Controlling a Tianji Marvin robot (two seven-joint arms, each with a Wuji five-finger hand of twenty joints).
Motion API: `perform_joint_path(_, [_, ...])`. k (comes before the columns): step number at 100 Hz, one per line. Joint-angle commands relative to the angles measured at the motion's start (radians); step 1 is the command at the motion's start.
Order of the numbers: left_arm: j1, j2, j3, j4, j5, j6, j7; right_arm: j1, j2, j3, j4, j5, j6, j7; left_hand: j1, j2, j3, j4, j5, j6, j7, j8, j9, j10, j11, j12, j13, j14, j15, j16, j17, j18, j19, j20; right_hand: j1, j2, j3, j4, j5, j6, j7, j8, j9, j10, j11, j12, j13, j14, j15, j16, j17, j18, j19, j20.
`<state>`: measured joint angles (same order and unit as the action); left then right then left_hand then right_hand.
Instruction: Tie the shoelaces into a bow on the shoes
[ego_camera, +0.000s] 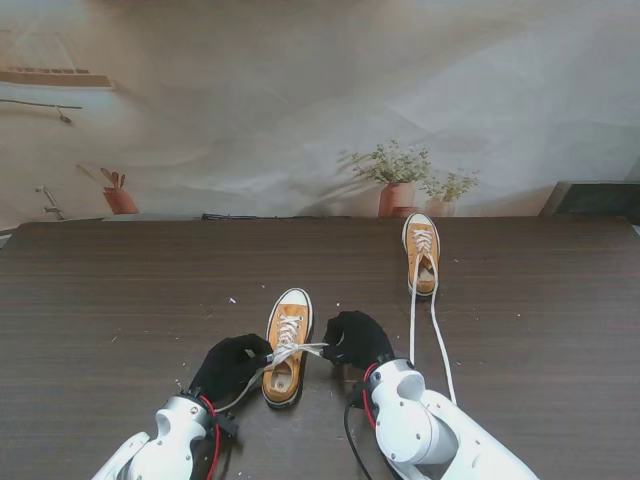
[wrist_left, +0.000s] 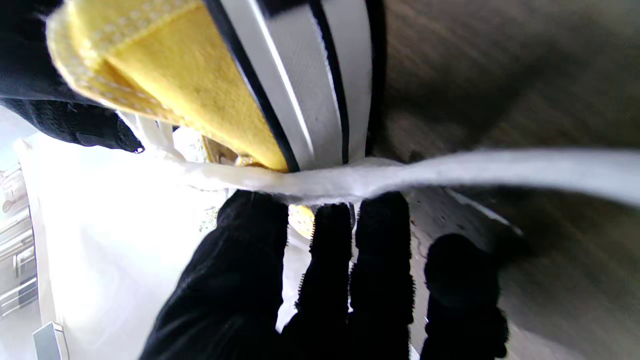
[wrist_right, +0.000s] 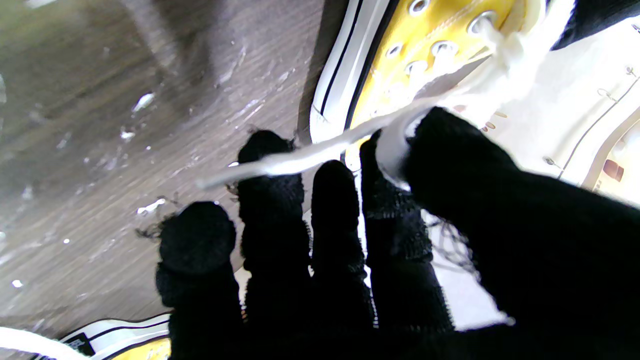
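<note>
Left hand (ego_camera: 232, 365): fingers curled, pinching the lace (ego_camera: 296, 351) beside the near shoe (ego_camera: 287, 346).
Right hand (ego_camera: 356, 339): thumb and fingers closed on the lace's other end.
Far shoe (ego_camera: 422, 253): untied, farther along the counter (ego_camera: 120, 300).

The left hand (wrist_left: 320, 280) covers whether its fingers pinch the white lace (wrist_left: 450, 172) or merely lie under it; that lace blurs and runs off the frame's edge; the yellow shoe (wrist_left: 210, 85) is cut off there, its toe unseen; in the stand's view the right hand (ego_camera: 355, 340) hides its lace end; the white specks (ego_camera: 232, 300) on the table (ego_camera: 100, 300) are too small to name.
</note>
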<state>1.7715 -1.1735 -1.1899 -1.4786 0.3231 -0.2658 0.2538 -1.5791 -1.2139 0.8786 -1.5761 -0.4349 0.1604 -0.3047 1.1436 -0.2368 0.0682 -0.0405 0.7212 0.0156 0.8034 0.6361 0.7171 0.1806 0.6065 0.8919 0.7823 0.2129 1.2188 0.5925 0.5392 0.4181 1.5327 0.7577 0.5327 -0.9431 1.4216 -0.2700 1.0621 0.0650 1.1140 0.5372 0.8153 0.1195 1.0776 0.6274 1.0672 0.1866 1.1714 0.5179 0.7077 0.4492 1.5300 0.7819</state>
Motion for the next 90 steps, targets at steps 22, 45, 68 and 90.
perform_joint_path(22, [0.021,-0.006,-0.019,-0.022,-0.027,0.013,-0.016,-0.008,0.005,0.001,-0.007,-0.003,-0.007,0.014,0.098,0.179,-0.080,0.016,-0.161,0.074,0.146,0.222,-0.123,0.014,0.065,0.019,-0.049,-0.011,0.015,0.031,-0.012,0.031,-0.029,0.005,0.049,0.028,0.033,0.007,0.016,-0.041,0.012,0.032,-0.002,-0.012,0.008,-0.010,0.015,0.005,0.010,-0.008,0.003,-0.003,0.017,-0.004])
perform_joint_path(45, [0.041,-0.011,-0.037,-0.035,-0.047,0.021,-0.002,-0.011,0.005,-0.001,-0.009,-0.003,-0.005,0.014,0.114,0.232,-0.090,0.011,-0.222,0.114,0.195,0.298,-0.167,0.033,0.099,0.016,-0.073,0.001,0.000,0.032,-0.029,0.044,-0.041,0.014,0.048,0.029,0.032,0.008,0.016,-0.041,0.012,0.032,-0.003,-0.013,0.008,-0.010,0.014,0.004,0.010,-0.008,0.004,-0.004,0.017,-0.004])
perform_joint_path(68, [0.051,0.004,-0.047,-0.045,-0.016,0.006,-0.042,-0.012,0.005,-0.004,-0.012,-0.001,-0.003,0.015,0.104,0.226,-0.091,0.013,-0.217,0.081,0.172,0.281,-0.163,0.012,0.091,0.019,-0.093,-0.009,-0.019,0.034,-0.056,0.031,-0.061,0.035,0.048,0.029,0.031,0.008,0.016,-0.041,0.012,0.032,-0.002,-0.012,0.009,-0.010,0.015,0.005,0.010,-0.008,0.004,-0.003,0.018,-0.004])
perform_joint_path(90, [0.056,-0.003,-0.059,-0.044,-0.003,0.023,-0.007,-0.010,0.005,-0.007,-0.014,-0.002,-0.002,0.017,0.117,0.257,-0.090,0.013,-0.244,0.139,0.214,0.355,-0.180,0.044,0.135,0.028,-0.085,0.002,-0.016,0.036,-0.042,0.045,-0.058,0.043,0.047,0.030,0.030,0.008,0.016,-0.041,0.012,0.032,-0.003,-0.013,0.008,-0.010,0.015,0.003,0.010,-0.008,0.007,-0.006,0.019,-0.004])
